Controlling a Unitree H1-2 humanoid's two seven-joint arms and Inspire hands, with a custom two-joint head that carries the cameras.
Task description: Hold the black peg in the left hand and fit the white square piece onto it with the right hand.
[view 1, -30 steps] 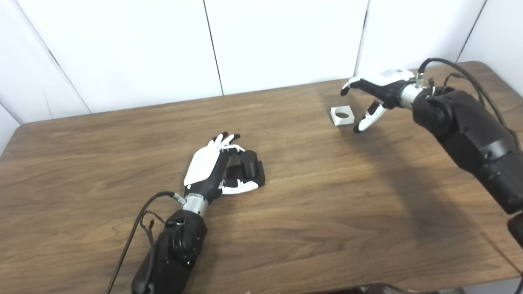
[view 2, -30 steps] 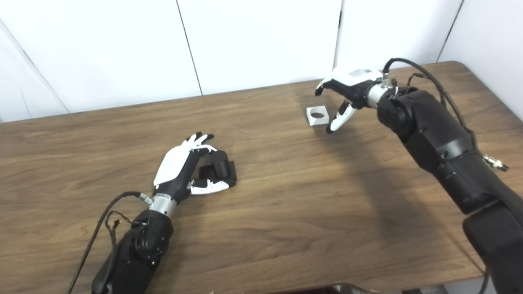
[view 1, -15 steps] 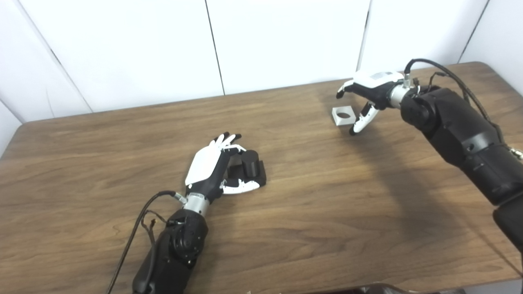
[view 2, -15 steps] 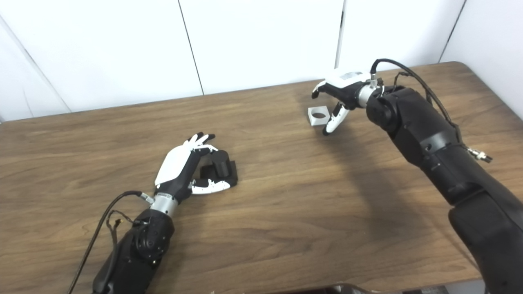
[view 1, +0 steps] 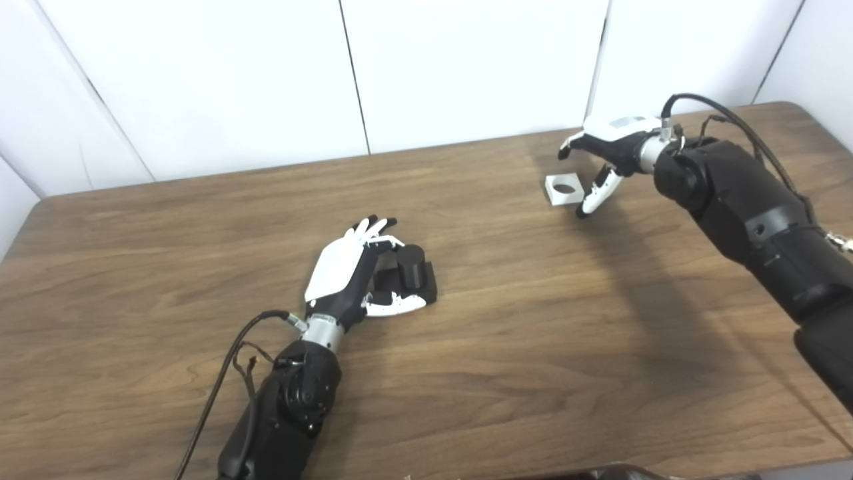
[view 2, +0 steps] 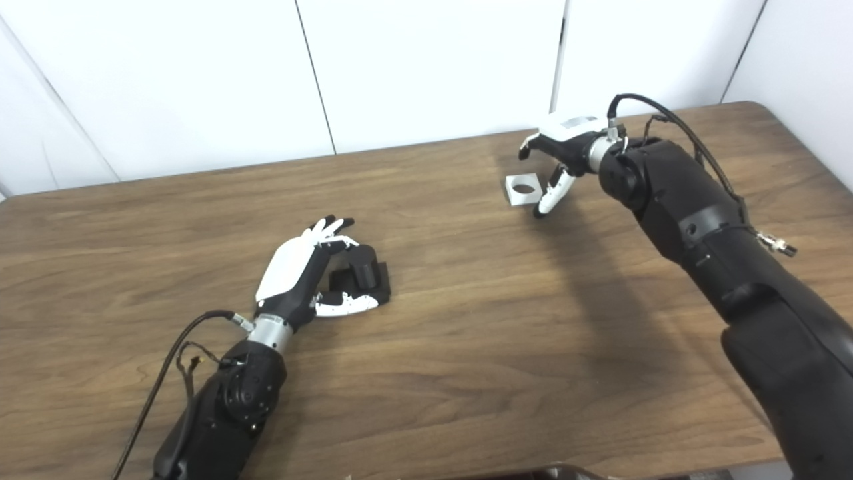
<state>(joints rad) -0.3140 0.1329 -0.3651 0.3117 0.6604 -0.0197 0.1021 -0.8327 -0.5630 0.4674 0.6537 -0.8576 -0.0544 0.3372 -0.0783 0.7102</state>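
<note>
Table (view 1: 200, 220): wood-grain top, brown, streaky, low sheen; paler glare toward the far right corner.
White square piece (view 1: 564, 189), near far right edge: matt white, looks like plastic; smooth faces.
Black peg (view 1: 411, 265), mid-table: matt black, likely plastic too, detail hard to read.
Left hand (view 1: 343, 273) and right hand (view 1: 608, 150): smooth white shells with slight gloss over black parts; bare metal collar at each wrist.
Wall panels (view 1: 466, 60): flat white, matt.

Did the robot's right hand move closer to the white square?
Yes. The right hand drew in toward the white square piece on the table.
</note>
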